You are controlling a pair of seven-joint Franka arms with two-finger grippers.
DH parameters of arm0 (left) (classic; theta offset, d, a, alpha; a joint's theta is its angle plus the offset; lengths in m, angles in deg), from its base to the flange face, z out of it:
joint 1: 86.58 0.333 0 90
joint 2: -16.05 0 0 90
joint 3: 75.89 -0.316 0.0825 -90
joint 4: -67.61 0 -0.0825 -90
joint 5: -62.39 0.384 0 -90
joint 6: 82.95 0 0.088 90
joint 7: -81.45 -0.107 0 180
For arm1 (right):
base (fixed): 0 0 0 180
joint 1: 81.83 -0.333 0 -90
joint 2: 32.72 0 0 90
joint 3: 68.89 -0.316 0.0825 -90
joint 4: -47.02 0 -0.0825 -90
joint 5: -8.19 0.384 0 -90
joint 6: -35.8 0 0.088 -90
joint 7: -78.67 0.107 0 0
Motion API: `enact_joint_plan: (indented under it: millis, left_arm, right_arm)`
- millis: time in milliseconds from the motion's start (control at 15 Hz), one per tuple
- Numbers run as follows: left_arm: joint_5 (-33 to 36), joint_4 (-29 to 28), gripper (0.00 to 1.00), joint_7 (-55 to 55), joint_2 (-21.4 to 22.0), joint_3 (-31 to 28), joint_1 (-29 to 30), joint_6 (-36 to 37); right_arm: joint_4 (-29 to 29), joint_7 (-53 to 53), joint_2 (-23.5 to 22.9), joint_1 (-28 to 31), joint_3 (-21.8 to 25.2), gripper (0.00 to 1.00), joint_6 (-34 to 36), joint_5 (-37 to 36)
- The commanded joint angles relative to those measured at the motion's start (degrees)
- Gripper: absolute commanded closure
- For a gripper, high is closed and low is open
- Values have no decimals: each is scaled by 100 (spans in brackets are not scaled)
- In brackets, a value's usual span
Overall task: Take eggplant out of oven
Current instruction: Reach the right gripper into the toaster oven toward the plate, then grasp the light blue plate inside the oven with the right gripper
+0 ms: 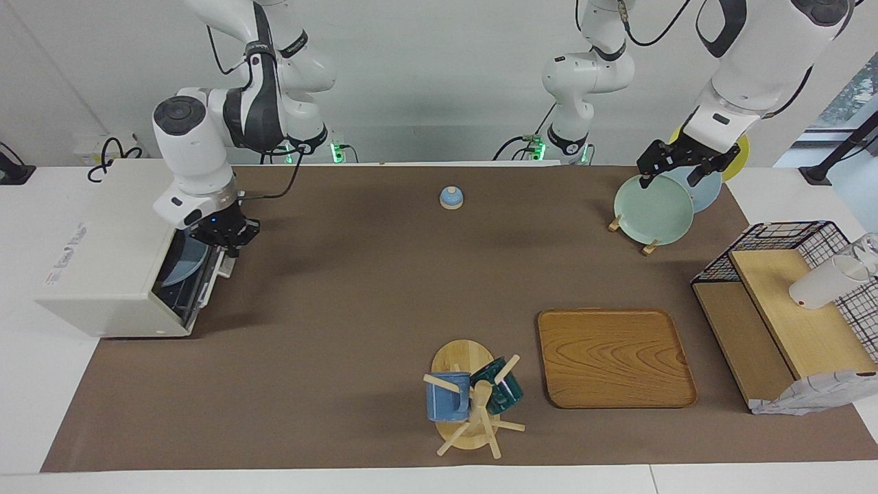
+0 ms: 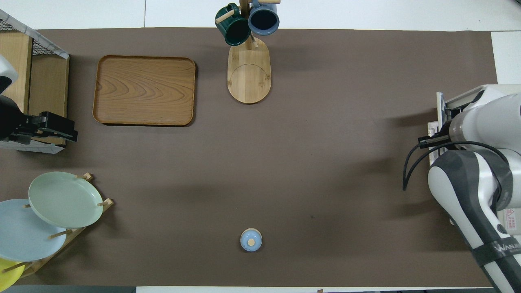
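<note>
- Work surface: a white table (image 1: pixel 41 206) covered for most of its length by a brown mat (image 1: pixel 357 288); a plain light wall rises at the robots' end
- Oven (image 1: pixel 103 274): off-white, at the right arm's end of the table, its door (image 1: pixel 206 285) tilted partly open toward the mat
- Eggplant: not visible in either view; the oven interior shows only a pale blue curved surface, so its position cannot be told
- Right gripper (image 1: pixel 230 245): at the top edge of the oven door, fingertips closed together on the door handle
- Left gripper (image 1: pixel 679 168): over the plate rack (image 1: pixel 634 233) at the left arm's end, jaws spread wide, holding nothing; this arm waits
- Plate rack contents: a green plate (image 1: pixel 653 209), a blue plate and a yellow plate stand on edge
- Wooden tray (image 1: pixel 614 357): flat on the mat, farther from the robots than the plate rack
- Mug tree (image 1: pixel 473 405): beside the tray, carrying a blue mug and a dark green mug
- Small blue lidded dish (image 1: pixel 451 197): on the mat near the robots
- Wire-and-wood shelf (image 1: pixel 789 309): at the left arm's end, with a white cup (image 1: pixel 820 285) lying on it
</note>
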Motion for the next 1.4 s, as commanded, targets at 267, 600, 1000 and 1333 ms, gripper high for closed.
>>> enact_joint_plan:
  millis: [267,600,1000,1333]
  left_arm:
    - [2,-25,0,-39,78,-46,-32,49]
    - [2,-25,0,-39,78,-46,-32,49]
    - [2,-34,0,-39,78,-46,-32,49]
    - [2,-34,0,-39,78,-46,-32,40]
  right_arm:
    - [-514,372,-471,-126,43,100,-1393,133]
    - [-612,442,-725,-108,43,100,-1676,141]
    - [-638,671,-805,-196,34,100,-1728,203]
    - [-673,1136,-787,-634,34,100,-1711,501]
